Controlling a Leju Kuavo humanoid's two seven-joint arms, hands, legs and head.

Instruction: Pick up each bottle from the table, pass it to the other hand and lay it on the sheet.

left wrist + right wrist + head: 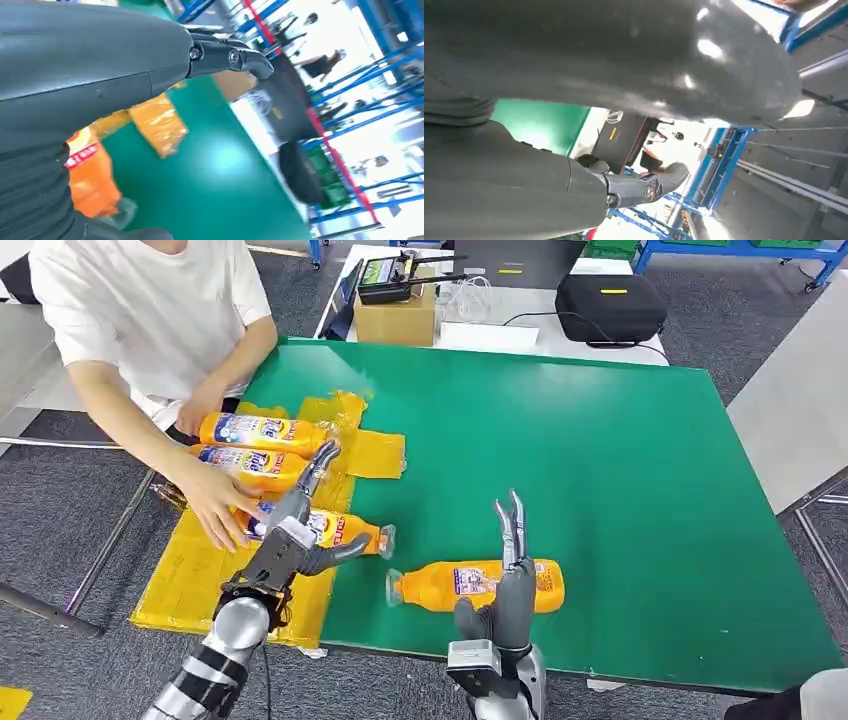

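The bottle [478, 585] lies on its side on the table [600, 490], right hand [510, 585] above it with fingers apart; left hand [300, 530] open. Probably rigid, slick plastic: grasp mid-body

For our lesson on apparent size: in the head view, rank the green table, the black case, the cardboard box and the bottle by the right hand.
1. Green table
2. Bottle
3. Black case
4. Cardboard box
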